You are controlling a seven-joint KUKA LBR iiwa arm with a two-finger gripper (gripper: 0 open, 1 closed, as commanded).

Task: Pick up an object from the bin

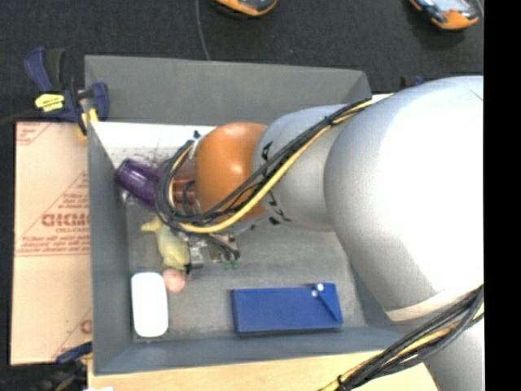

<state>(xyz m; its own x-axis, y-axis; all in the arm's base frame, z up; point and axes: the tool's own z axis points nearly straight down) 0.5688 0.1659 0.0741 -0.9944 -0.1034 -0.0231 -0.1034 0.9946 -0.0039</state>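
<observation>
Whether the gripper is wide or narrow cannot be told. It sits low beside a pale yellow soft lump, left of centre in the grey metal bin. The small pink ball touching the lump may get knocked away or pinched along with it.

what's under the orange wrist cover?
A purple cup pokes out left of the orange cover, a pale yellow thing just below it. The bin floor straight beneath is hidden by the arm.

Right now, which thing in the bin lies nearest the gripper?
The pale yellow lump, beside the gripper; the blue box, white bar and purple cup lie farther.
</observation>
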